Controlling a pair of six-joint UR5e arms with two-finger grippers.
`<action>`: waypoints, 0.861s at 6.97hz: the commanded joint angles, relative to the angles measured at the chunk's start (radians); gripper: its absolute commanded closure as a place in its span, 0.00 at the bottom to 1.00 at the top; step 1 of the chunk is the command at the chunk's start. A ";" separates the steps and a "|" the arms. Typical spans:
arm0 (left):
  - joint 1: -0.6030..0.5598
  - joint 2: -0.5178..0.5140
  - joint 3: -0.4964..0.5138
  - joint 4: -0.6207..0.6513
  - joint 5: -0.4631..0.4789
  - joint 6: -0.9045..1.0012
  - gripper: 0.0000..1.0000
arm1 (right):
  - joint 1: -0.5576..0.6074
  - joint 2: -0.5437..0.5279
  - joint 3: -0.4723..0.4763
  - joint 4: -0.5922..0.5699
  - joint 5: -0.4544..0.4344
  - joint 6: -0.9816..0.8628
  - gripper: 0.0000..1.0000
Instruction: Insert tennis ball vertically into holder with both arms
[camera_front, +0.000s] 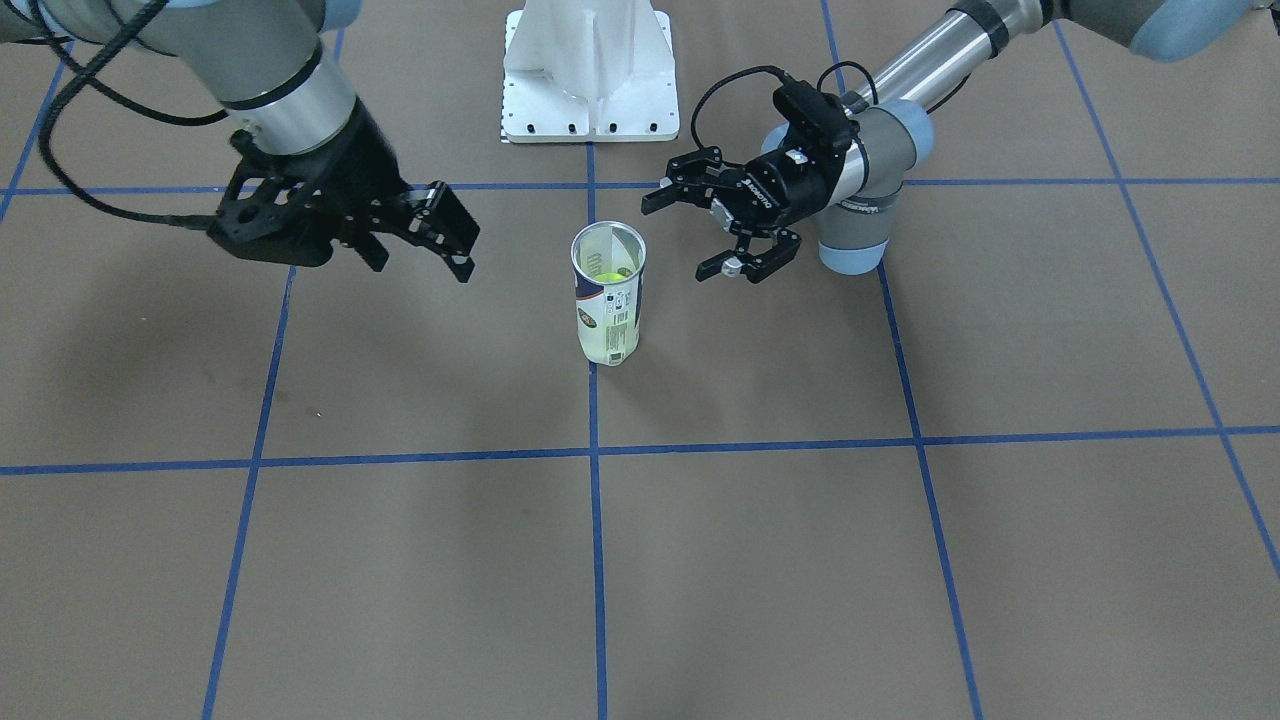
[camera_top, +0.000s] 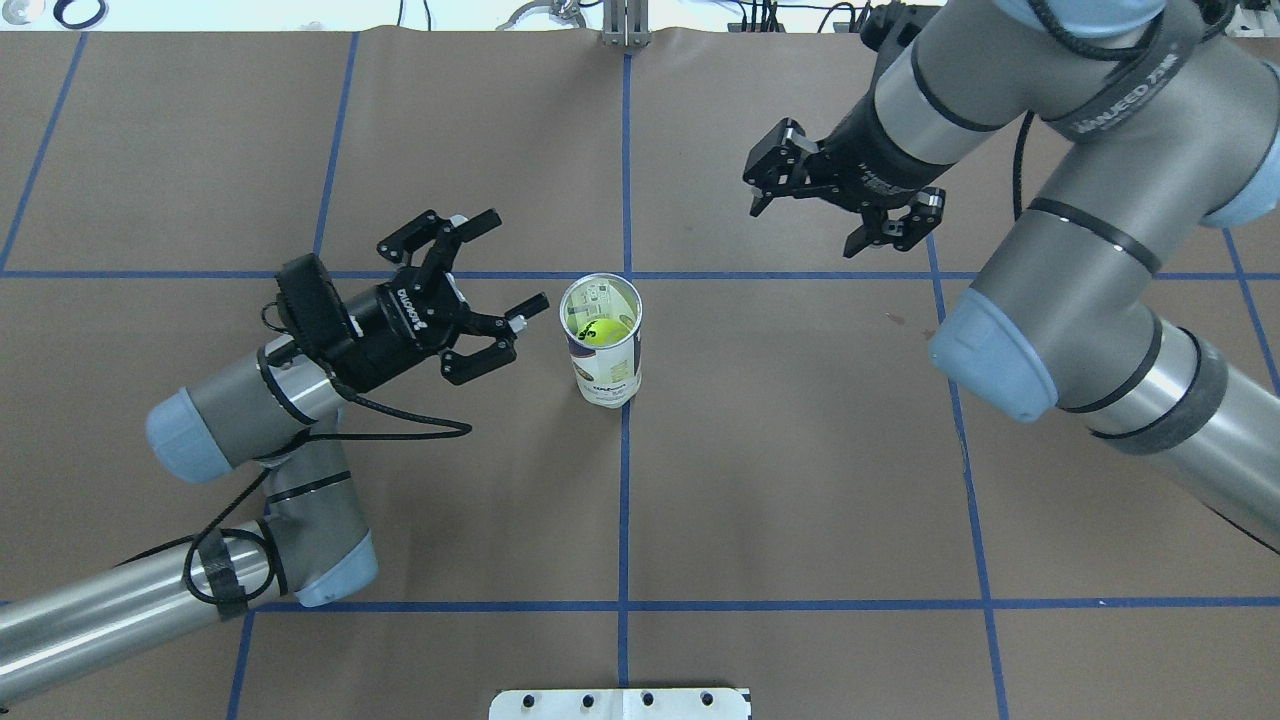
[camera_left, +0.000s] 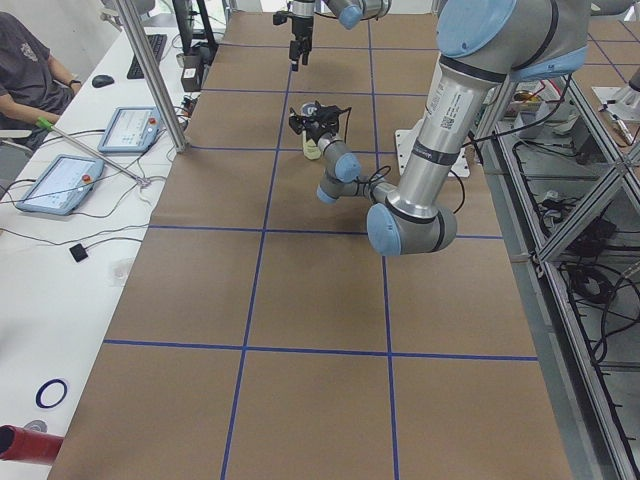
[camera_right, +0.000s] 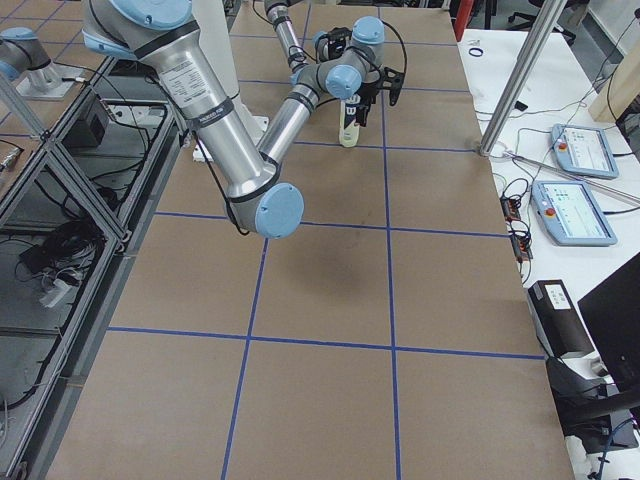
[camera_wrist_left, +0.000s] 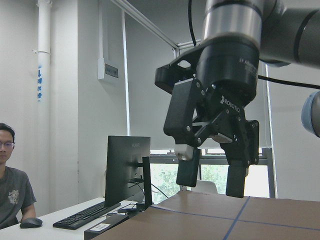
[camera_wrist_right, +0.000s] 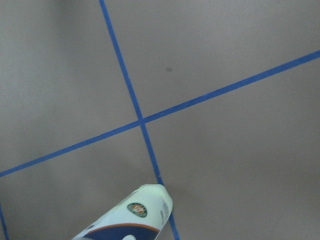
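Brown paper table (camera_top: 800, 480) with a blue tape grid; the left gripper (camera_top: 519, 258) hangs spread just beside the upright can (camera_top: 606, 365); overhead and front views show the yellow ball (camera_top: 597, 331) inside, seemingly low down; the right gripper (camera_top: 803, 228) is spread, farther off

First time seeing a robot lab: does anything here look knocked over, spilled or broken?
Nothing stands out. The holder stands upright with a tennis ball inside; the left gripper and right gripper are open, clear of it.
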 joint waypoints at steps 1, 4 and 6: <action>-0.109 0.121 -0.036 0.024 0.057 -0.077 0.01 | 0.099 -0.144 -0.024 0.009 0.013 -0.271 0.01; -0.312 0.280 -0.034 0.264 0.057 -0.253 0.01 | 0.234 -0.229 -0.138 0.012 0.007 -0.627 0.01; -0.405 0.288 -0.042 0.541 0.044 -0.372 0.01 | 0.320 -0.243 -0.225 0.014 0.007 -0.810 0.01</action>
